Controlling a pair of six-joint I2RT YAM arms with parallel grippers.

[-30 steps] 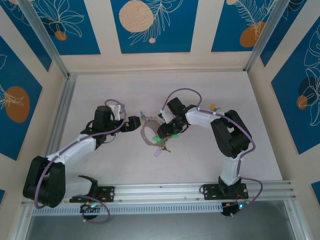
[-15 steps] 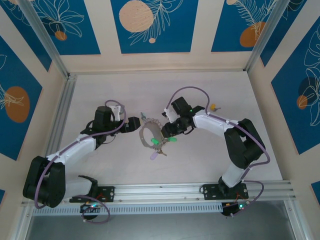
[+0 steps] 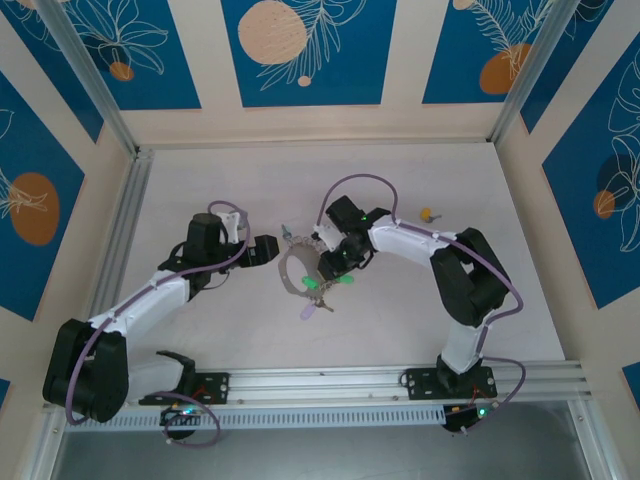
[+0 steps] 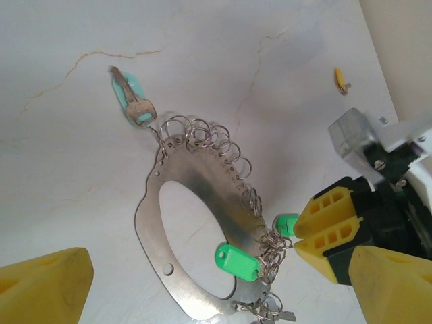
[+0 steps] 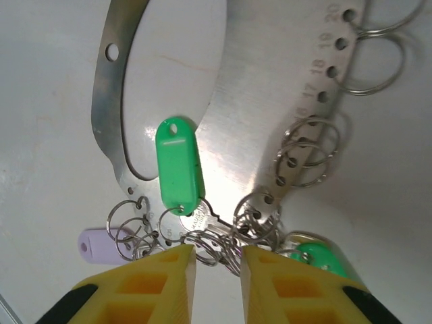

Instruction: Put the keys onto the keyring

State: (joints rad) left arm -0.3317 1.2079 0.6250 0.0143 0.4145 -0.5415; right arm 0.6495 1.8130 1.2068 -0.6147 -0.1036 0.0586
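Note:
The keyring [image 3: 291, 271] is a flat oval metal plate [image 4: 202, 192] with numbered holes and small split rings along one side, lying mid-table. On its rings hang a green-tagged key [image 5: 179, 165], a second green tag [image 5: 317, 260] and a lilac tag [image 5: 101, 244]. A teal-headed key [image 4: 131, 98] lies at its far end. My right gripper [image 5: 218, 260] is at the plate's near right edge, its jaws a narrow gap apart with split rings between them. My left gripper [image 4: 223, 300] stands wide open just left of the plate, holding nothing.
A small yellow piece [image 3: 426, 213] lies on the table behind the right arm. An aluminium rail [image 3: 125, 230] runs along the left edge and another [image 3: 330, 380] across the front. Patterned walls enclose the table.
My right gripper has shifted left onto the ring cluster and its jaws have narrowed. The keys on the plate have moved slightly. The left arm has hardly moved.

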